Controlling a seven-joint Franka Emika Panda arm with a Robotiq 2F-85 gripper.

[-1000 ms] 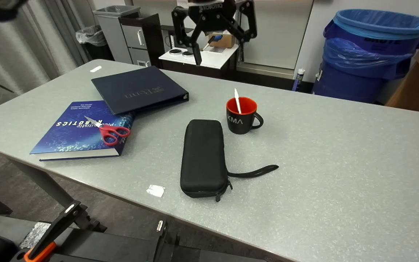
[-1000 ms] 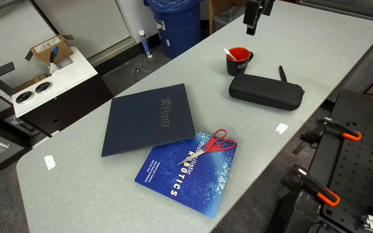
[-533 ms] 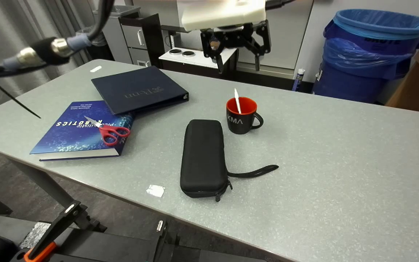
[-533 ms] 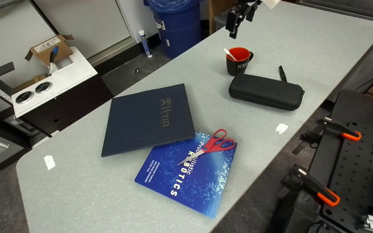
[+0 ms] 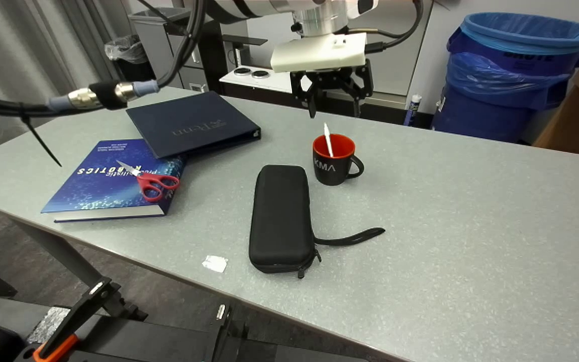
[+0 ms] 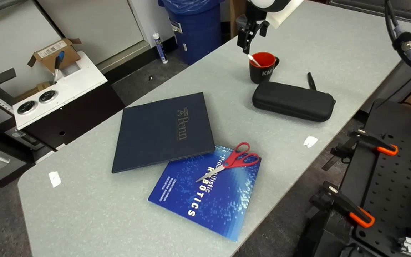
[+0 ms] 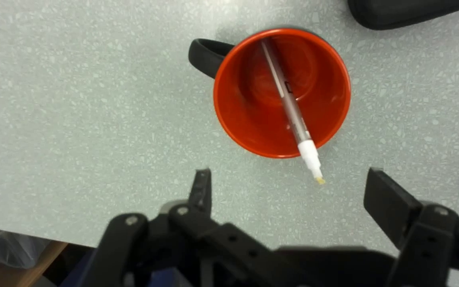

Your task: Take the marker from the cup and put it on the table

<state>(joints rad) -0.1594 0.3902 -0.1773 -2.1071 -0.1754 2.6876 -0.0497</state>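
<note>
The cup (image 5: 332, 172), black outside and red within, bore the pale letters KMA and stood upright on the table (image 5: 450, 241). The marker (image 7: 289, 104) leaned inside it, its white tip projecting past the rim; a dark mark on the barrel was too small to read. The gripper (image 5: 334, 114) hung above the table near the cup, its two fingers spread well apart. I read Penn on the navy binder (image 6: 159, 135), which overlapped the blue book (image 6: 205, 203); ROBOTICS on that book, the smaller word alongside partly covered by the red-handled scissors (image 6: 234, 161); and BRUTE, partly behind the liner (image 5: 531, 42), on the blue bin (image 5: 475, 115). A long black case (image 5: 280, 221) lay just beside the cup. The table was pale grey-green and speckled, with white patches (image 6: 54, 179). Beyond it I saw a grey curtain (image 5: 23, 55) and a white counter (image 6: 73, 87) with two coil burners (image 6: 47, 95).
</note>
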